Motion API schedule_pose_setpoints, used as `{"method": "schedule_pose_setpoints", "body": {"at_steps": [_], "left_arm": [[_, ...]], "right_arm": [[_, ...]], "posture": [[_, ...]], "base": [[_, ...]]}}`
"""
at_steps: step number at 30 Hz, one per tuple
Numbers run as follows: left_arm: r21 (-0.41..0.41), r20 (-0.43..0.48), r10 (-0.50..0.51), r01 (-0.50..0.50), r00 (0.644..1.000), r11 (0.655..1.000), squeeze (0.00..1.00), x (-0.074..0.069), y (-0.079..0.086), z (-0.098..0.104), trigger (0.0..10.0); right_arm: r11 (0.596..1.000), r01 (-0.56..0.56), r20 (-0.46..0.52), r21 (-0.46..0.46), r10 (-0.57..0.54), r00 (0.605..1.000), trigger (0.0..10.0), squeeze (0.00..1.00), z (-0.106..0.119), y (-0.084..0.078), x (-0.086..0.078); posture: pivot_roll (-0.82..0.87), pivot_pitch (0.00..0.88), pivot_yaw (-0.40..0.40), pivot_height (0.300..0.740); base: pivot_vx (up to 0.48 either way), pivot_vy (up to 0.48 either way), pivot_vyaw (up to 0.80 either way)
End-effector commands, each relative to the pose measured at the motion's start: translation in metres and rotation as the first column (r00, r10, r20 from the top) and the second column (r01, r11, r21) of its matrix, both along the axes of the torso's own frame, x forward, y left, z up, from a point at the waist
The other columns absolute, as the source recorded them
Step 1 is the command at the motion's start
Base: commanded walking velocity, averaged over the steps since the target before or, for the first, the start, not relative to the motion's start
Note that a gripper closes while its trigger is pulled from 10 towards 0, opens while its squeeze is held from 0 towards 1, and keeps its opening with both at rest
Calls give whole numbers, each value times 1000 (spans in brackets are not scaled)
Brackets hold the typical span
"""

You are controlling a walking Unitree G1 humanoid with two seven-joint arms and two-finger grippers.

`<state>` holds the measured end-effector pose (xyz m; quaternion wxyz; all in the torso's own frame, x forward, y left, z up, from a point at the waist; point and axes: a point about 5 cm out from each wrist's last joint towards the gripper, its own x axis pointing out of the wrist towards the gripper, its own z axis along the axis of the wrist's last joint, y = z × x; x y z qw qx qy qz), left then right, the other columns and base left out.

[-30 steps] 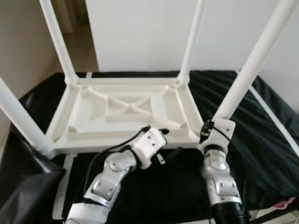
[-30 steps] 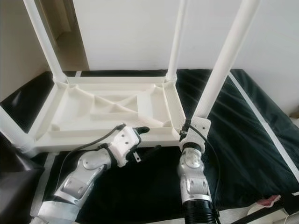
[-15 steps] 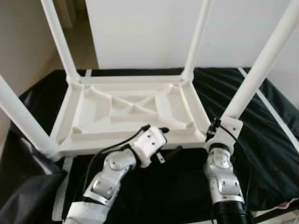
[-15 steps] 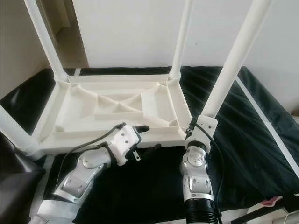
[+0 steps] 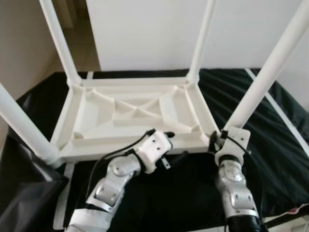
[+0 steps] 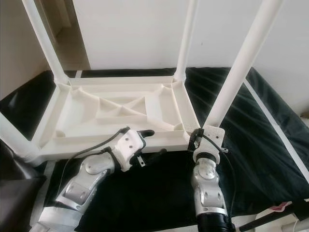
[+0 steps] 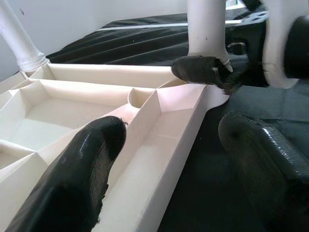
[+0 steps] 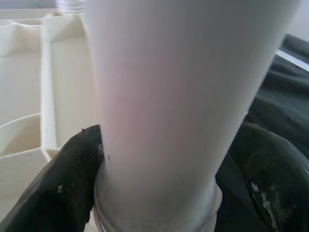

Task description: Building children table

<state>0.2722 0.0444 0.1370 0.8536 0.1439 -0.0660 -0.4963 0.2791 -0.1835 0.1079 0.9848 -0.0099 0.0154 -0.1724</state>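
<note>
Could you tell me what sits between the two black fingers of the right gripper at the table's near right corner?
The right wrist view shows the base of a white table leg between the fingers of the right gripper, not gripped.

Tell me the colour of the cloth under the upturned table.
Black cloth, with pale stripes; clearest in the right eye view, beside the white table.

four upright legs fence the upturned table; open room betw. them; right claw open around near-right leg, left claw straddles near rim.
</note>
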Motion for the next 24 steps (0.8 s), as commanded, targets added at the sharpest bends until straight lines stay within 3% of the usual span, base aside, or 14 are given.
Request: {"method": "schedule_pose_setpoints", "body": {"at_steps": [1,2,4,9,13,14,17,20,21,24], "left_arm": [[3,11,13,-13,1000,1000,0,4,0,3,10000],[3,14,18,-19,1000,1000,0,6,1,4,10000],[3,14,18,-19,1000,1000,0,6,1,4,10000],[14,12,26,-27,1000,1000,0,4,2,-1,10000],[5,3,27,-27,1000,1000,0,1,0,-2,10000],[4,2,27,-27,1000,1000,0,1,-2,-3,10000],[3,2,27,-27,1000,1000,0,1,-2,-3,10000],[3,3,26,-26,1000,1000,0,3,-3,-2,10000],[3,5,24,-24,1000,1000,0,4,-3,-2,10000],[5,8,22,-22,1000,1000,0,5,-4,-1,10000]], "right_arm": [[999,-36,-22,14,37,999,10000,882,-7,-6,-5],[997,-81,-15,20,81,997,10000,0,-7,-8,-7],[997,-81,-15,20,81,997,10000,0,-7,-8,-7],[971,-237,30,29,236,971,10000,0,0,-7,-14],[961,-275,42,40,273,961,10000,0,3,-18,-17],[945,-326,47,27,325,945,10000,0,7,-22,-17],[941,-339,46,22,338,940,10000,0,8,-24,-17],[920,-392,34,5,391,920,10000,0,9,-31,-15],[892,-451,16,-34,452,892,10000,0,12,-35,-13],[864,-500,1,-59,501,865,10000,0,14,-39,-11]], "posture": [[1,0,-34,740],[-5,0,-34,740],[-5,0,-34,740],[-9,0,-44,740],[-11,0,-48,740],[-11,0,-48,740],[-11,0,-48,740],[-11,0,-48,740],[-23,0,-46,740],[-27,0,-41,740]], "base": [[0,0,0],[0,0,0],[0,0,0],[0,0,0],[0,0,0],[0,0,0],[0,0,0],[0,0,0],[0,0,0],[0,0,0]]}}
